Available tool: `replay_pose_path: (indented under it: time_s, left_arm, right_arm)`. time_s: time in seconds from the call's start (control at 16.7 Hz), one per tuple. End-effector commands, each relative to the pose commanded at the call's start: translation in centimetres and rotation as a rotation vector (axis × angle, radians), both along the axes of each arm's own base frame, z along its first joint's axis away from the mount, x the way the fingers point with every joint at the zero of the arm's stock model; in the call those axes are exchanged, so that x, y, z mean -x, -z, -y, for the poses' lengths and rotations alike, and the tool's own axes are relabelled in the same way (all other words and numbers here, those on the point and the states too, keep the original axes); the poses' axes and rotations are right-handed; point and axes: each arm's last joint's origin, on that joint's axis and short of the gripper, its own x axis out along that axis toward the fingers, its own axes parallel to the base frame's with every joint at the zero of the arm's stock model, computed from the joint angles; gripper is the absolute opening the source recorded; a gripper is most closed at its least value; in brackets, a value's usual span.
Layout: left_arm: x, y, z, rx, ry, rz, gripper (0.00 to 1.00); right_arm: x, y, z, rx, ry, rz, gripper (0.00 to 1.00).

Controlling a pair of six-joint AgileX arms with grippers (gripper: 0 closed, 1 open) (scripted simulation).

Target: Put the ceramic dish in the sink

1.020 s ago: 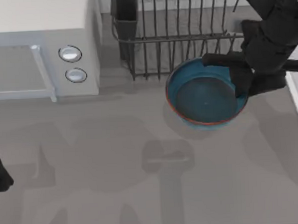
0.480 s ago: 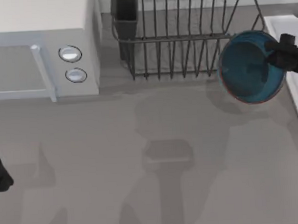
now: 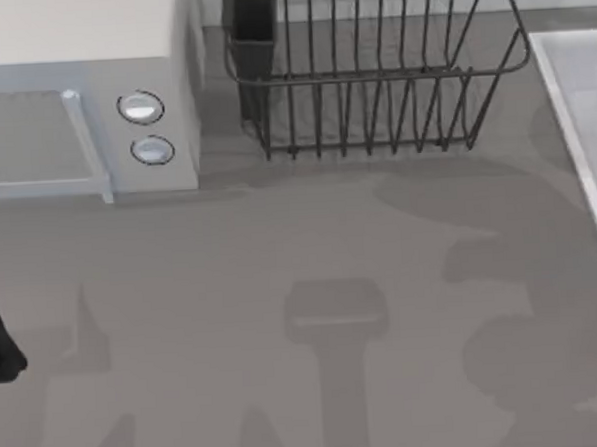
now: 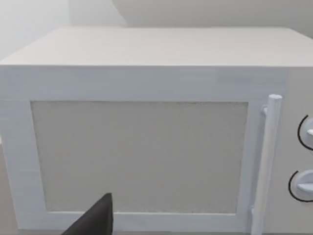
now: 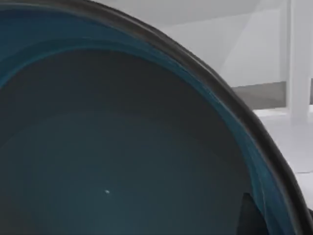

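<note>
Grey table (image 3: 312, 283), one microwave (image 3: 81, 95), one dish rack (image 3: 371, 79), one ceramic dish (image 5: 107, 156)

White microwave (image 3: 81, 95) beside black wire rack (image 3: 371, 69)

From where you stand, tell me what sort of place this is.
Most likely a kitchen counter, in simulation: a white microwave with two round knobs, a black wire dish rack beside it, and a pale sink at the top view's right edge.
</note>
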Motion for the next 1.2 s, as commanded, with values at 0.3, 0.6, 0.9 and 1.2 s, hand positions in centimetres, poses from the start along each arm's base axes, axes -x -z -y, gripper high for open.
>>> replay_pose_path:
  time_s: [0.3, 0.6, 0.9, 1.2]
  left_arm:
    - [0.0, 0.0, 0.0, 0.000, 0.000, 0.000, 1.00]
    - [0.0, 0.0, 0.0, 0.000, 0.000, 0.000, 1.00]
    - [0.0, 0.0, 0.0, 0.000, 0.000, 0.000, 1.00]
    - [0.0, 0.0, 0.0, 0.000, 0.000, 0.000, 1.00]
  right_arm:
    - [3.4, -2.1, 3.9, 0.153, 0.119, 0.222, 0.00]
    - [4.3, -2.8, 4.7, 0.200, 0.151, 0.283, 0.00]
    - [4.0, -2.5, 4.7, 0.196, 0.146, 0.280, 0.00]
    - [2.9, 1.9, 5.4, 0.192, 0.143, 0.270, 0.00]
